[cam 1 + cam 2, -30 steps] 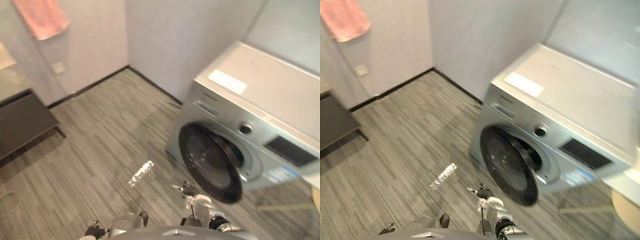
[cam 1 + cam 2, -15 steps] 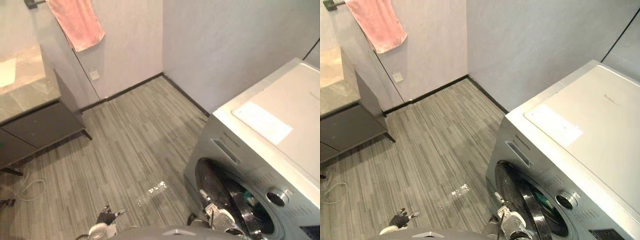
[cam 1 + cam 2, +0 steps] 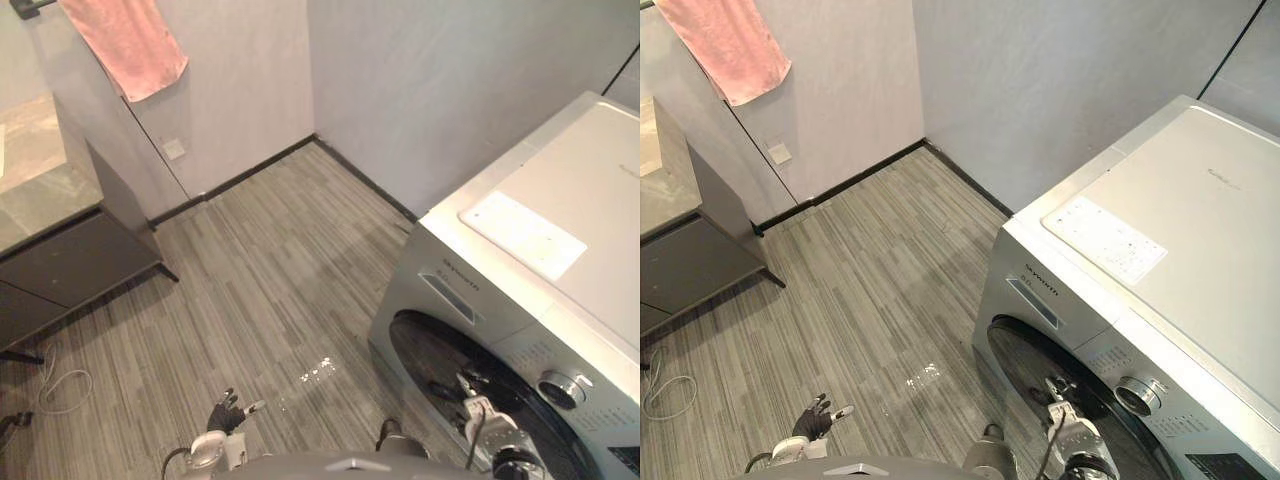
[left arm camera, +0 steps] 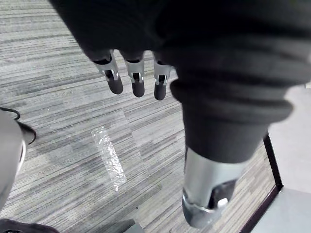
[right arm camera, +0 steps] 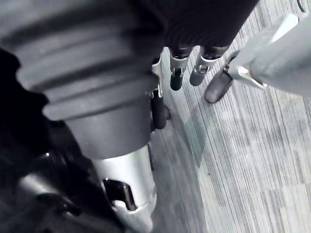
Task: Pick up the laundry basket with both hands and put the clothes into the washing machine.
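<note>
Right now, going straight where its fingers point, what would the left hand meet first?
Likely the grey floor: the left hand points its fingers down at it, nothing between, though depth is unclear.

— The washing machine (image 3: 520,250) has a smooth silver casing with a satin sheen. Its door (image 3: 425,355) is dark and glossy.
— The floor (image 3: 260,270) is grey, striped and mostly matt; planks or carpet, hard to tell. The towel (image 3: 125,45) is soft pink cloth, and the cabinet (image 3: 80,265) is dark and matt.
— The left hand (image 4: 137,77) has shiny, metal-looking fingers under a matt, ribbed black cover.
</note>
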Motion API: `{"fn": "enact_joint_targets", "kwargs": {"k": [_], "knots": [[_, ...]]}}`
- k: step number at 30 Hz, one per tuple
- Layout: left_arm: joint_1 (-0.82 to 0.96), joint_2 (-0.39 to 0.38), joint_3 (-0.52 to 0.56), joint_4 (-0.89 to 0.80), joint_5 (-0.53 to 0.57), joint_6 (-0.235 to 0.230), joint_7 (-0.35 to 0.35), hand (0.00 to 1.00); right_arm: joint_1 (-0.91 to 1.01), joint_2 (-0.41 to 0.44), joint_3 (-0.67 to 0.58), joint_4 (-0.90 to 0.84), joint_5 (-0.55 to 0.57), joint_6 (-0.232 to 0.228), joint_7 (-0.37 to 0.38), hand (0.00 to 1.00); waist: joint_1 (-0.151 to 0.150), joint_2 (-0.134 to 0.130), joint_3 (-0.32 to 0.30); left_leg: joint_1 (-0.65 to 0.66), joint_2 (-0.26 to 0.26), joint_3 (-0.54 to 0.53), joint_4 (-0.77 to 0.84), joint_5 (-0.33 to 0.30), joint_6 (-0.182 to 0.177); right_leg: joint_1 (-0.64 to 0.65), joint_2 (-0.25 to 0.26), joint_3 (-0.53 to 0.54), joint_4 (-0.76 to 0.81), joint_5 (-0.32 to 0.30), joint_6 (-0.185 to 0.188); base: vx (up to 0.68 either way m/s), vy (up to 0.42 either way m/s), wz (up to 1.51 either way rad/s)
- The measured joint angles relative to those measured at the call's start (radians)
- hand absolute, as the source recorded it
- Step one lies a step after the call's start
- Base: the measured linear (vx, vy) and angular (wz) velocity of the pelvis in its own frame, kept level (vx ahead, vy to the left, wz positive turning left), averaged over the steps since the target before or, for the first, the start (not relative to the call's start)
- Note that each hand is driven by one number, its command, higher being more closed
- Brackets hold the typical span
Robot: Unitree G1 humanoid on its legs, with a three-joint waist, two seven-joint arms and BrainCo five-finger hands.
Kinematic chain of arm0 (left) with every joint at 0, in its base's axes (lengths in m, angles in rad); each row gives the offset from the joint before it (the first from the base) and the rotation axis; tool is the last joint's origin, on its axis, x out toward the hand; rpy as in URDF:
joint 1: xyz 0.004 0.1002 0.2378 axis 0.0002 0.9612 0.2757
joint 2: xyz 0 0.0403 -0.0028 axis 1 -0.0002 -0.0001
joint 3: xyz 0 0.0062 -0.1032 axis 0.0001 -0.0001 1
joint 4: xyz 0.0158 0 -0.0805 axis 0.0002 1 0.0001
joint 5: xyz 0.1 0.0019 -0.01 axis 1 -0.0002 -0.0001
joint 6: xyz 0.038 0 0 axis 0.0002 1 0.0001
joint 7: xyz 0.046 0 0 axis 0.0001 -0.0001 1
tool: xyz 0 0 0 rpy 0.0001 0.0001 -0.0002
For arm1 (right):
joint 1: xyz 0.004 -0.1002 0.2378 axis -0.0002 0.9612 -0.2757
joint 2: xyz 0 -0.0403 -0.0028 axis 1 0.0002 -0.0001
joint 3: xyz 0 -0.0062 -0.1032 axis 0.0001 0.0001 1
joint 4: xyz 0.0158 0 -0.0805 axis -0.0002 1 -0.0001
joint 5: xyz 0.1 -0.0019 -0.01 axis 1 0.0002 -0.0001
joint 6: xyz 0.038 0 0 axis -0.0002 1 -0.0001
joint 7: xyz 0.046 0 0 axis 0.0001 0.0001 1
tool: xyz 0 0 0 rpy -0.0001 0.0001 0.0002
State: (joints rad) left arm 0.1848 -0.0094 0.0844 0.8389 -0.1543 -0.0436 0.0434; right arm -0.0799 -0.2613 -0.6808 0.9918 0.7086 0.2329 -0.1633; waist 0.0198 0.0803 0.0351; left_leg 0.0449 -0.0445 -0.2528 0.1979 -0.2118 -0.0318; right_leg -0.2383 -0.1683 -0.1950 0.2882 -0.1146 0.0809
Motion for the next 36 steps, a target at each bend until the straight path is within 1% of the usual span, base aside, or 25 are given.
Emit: {"fn": "enact_joint_targets", "kwargs": {"k": [3,5,6,8,9,10,11,12,13,14,15,17,18,19,20,21,22,25,26,27,28,31,32,34,36], "knots": [[0.009,0.006,0.052,0.053,0.003,0.003,0.008,0.00,0.039,-0.037,0.003,0.012,-0.021,-0.019,0.000,0.00,-0.014,0.006,0.001,-0.007,-0.016,-0.001,0.064,-0.014,0.024,0.017,0.006,0.023,-0.018,0.007,0.004,0.06,0.047,-0.25],[0.021,0.013,0.081,0.086,0.004,0.007,0.011,0.00,0.085,-0.038,0.014,0.003,-0.061,-0.072,0.011,0.00,-0.022,0.009,0.002,-0.021,-0.026,0.009,0.154,-0.021,0.037,0.047,0.012,0.030,-0.026,0.007,0.002,0.07,0.018,-0.19],[0.030,0.011,0.103,0.089,0.004,0.012,0.013,0.00,0.128,-0.025,0.026,-0.025,-0.088,-0.116,0.014,0.00,-0.019,0.015,0.007,-0.043,-0.033,0.035,0.259,-0.021,0.037,0.076,0.015,0.029,-0.028,0.007,0.001,0.07,-0.012,-0.25],[0.032,0.002,0.133,0.090,0.005,0.017,0.014,0.00,0.186,0.011,0.046,-0.080,-0.136,-0.170,0.032,0.00,-0.010,0.029,0.030,-0.109,-0.020,0.101,0.475,0.006,0.077,0.130,0.034,0.018,-0.025,-0.004,0.004,0.07,-0.036,-0.30],[0.035,-0.001,0.148,0.098,0.006,0.024,0.013,0.00,0.212,0.050,0.054,-0.087,-0.159,-0.212,0.045,0.00,-0.003,0.032,0.036,-0.142,0.009,0.170,0.593,0.067,0.098,0.166,0.045,0.014,-0.026,-0.016,0.000,0.08,-0.053,-0.29],[0.030,-0.003,0.174,0.107,0.006,0.025,0.009,0.00,0.238,0.101,0.073,-0.087,-0.167,-0.236,0.053,0.00,0.008,0.023,0.041,-0.156,0.041,0.249,0.656,0.164,0.094,0.210,0.044,0.012,-0.041,-0.021,-0.008,0.13,-0.077,-0.22],[0.031,0.000,0.193,0.109,0.005,0.025,0.008,0.00,0.247,0.131,0.085,-0.080,-0.168,-0.242,0.054,0.00,0.015,0.009,0.044,-0.166,0.055,0.290,0.683,0.226,0.095,0.230,0.029,0.012,-0.056,-0.022,-0.013,0.14,-0.096,0.11],[0.011,0.007,0.213,0.106,0.004,0.023,0.007,0.00,0.248,0.190,0.124,-0.060,-0.168,-0.251,0.053,0.00,0.020,-0.022,0.047,-0.219,0.094,0.358,0.769,0.250,0.068,0.265,0.014,-0.010,-0.074,-0.027,-0.023,0.13,-0.140,0.53],[-0.010,0.005,0.230,0.101,0.003,0.022,0.005,0.00,0.240,0.230,0.183,-0.046,-0.196,-0.251,0.059,0.00,0.022,-0.019,0.052,-0.294,0.147,0.407,0.810,0.106,0.037,0.278,0.016,-0.048,-0.077,-0.044,-0.029,0.08,-0.122,0.71],[-0.016,0.002,0.236,0.097,0.003,0.022,0.005,0.00,0.229,0.246,0.216,-0.027,-0.210,-0.251,0.066,0.00,0.022,-0.019,0.053,-0.326,0.168,0.432,0.793,0.071,0.030,0.286,0.015,-0.068,-0.077,-0.054,-0.034,0.06,-0.100,0.92],[-0.014,-0.004,0.247,0.084,0.003,0.020,0.002,0.00,0.231,0.225,0.261,-0.021,-0.235,-0.257,0.085,0.00,0.021,-0.020,0.055,-0.353,0.200,0.493,0.695,0.042,0.017,0.308,0.012,-0.109,-0.083,-0.060,-0.019,0.10,-0.020,0.91],[-0.019,-0.003,0.260,0.083,0.005,0.021,0.000,0.00,0.220,0.210,0.349,0.010,-0.244,-0.261,0.097,0.00,0.020,-0.028,0.059,-0.335,0.241,0.653,0.449,0.046,0.009,0.344,0.013,-0.166,-0.095,-0.080,-0.007,0.15,0.043,0.84],[-0.019,-0.003,0.264,0.098,0.023,0.022,0.003,0.00,0.209,0.202,0.360,0.022,-0.246,-0.258,0.098,0.00,0.019,-0.029,0.058,-0.303,0.245,0.743,0.284,0.084,0.018,0.362,0.016,-0.192,-0.094,-0.089,0.010,0.28,0.154,0.51],[-0.015,-0.004,0.266,0.125,0.044,0.022,0.007,0.00,0.197,0.193,0.358,0.054,-0.243,-0.255,0.098,0.00,0.026,-0.028,0.058,-0.267,0.241,0.763,0.184,0.131,0.051,0.376,0.022,-0.197,-0.085,-0.109,0.024,0.29,0.177,0.34],[-0.015,-0.002,0.278,0.138,0.044,0.024,0.008,0.00,0.188,0.195,0.359,0.067,-0.246,-0.253,0.098,0.00,0.029,-0.040,0.061,-0.256,0.226,0.761,0.166,0.135,0.097,0.382,0.017,-0.194,-0.078,-0.122,0.031,0.25,0.173,0.07],[-0.015,0.015,0.289,0.152,0.052,0.028,0.012,0.00,0.181,0.211,0.369,0.080,-0.249,-0.251,0.103,0.00,0.030,-0.067,0.054,-0.242,0.196,0.763,0.152,0.132,0.087,0.387,-0.011,-0.186,-0.075,-0.132,0.034,0.25,0.155,0.08],[-0.018,0.046,0.288,0.175,0.061,0.032,0.016,0.00,0.168,0.236,0.389,0.098,-0.272,-0.251,0.126,0.00,0.029,-0.122,0.033,-0.236,0.145,0.771,0.127,0.098,0.085,0.387,-0.043,-0.176,-0.082,-0.149,0.024,0.25,0.142,0.10],[-0.039,0.071,0.272,0.216,0.071,0.035,0.017,0.00,0.152,0.236,0.390,0.132,-0.315,-0.247,0.141,0.00,0.029,-0.145,0.018,-0.207,0.093,0.769,0.099,0.069,0.093,0.386,-0.078,-0.142,-0.038,-0.134,0.006,0.27,0.156,0.16],[-0.042,0.077,0.255,0.229,0.075,0.035,0.017,0.00,0.149,0.235,0.390,0.134,-0.339,-0.250,0.141,0.00,0.029,-0.128,0.024,-0.174,0.070,0.766,0.064,0.067,0.094,0.381,-0.095,-0.127,0.017,-0.121,-0.012,0.26,0.196,0.21],[-0.044,0.082,0.220,0.236,0.079,0.035,0.018,0.00,0.146,0.228,0.383,0.134,-0.365,-0.253,0.142,0.00,0.021,-0.126,0.022,-0.116,0.043,0.756,0.018,0.066,0.095,0.369,-0.113,-0.097,0.139,-0.102,-0.014,0.29,0.207,0.30],[-0.044,0.086,0.197,0.241,0.078,0.035,0.018,0.00,0.144,0.221,0.379,0.134,-0.365,-0.254,0.144,0.00,0.014,-0.111,0.028,-0.076,0.033,0.743,-0.004,0.065,0.096,0.347,-0.115,-0.078,0.246,-0.084,-0.011,0.24,0.143,0.31],[-0.058,0.102,0.122,0.243,0.077,0.035,0.016,0.00,0.148,0.217,0.319,0.143,-0.363,-0.251,0.172,0.00,-0.002,-0.101,0.027,0.000,0.014,0.707,-0.039,0.059,0.100,0.237,-0.094,-0.024,0.610,-0.039,0.002,0.19,0.049,0.40],[-0.063,0.104,0.111,0.243,0.077,0.035,0.016,0.00,0.148,0.216,0.310,0.142,-0.363,-0.253,0.176,0.00,-0.004,-0.101,0.027,0.011,0.009,0.690,-0.048,0.055,0.097,0.204,-0.084,-0.013,0.654,-0.043,-0.004,0.16,-0.017,0.34],[-0.093,0.101,0.109,0.242,0.078,0.035,0.015,0.00,0.153,0.219,0.264,0.126,-0.360,-0.247,0.180,0.00,-0.016,-0.097,0.033,0.041,0.006,0.658,-0.069,0.058,0.084,0.089,-0.048,0.021,0.704,-0.109,-0.008,0.18,-0.053,0.38],[-0.109,0.081,0.122,0.235,0.078,0.035,0.015,0.00,0.159,0.218,0.266,0.121,-0.360,-0.246,0.180,0.00,-0.023,-0.094,0.038,0.062,0.011,0.629,-0.073,0.057,0.080,0.045,-0.019,0.071,0.600,-0.163,-0.012,0.14,-0.107,0.59]]}}
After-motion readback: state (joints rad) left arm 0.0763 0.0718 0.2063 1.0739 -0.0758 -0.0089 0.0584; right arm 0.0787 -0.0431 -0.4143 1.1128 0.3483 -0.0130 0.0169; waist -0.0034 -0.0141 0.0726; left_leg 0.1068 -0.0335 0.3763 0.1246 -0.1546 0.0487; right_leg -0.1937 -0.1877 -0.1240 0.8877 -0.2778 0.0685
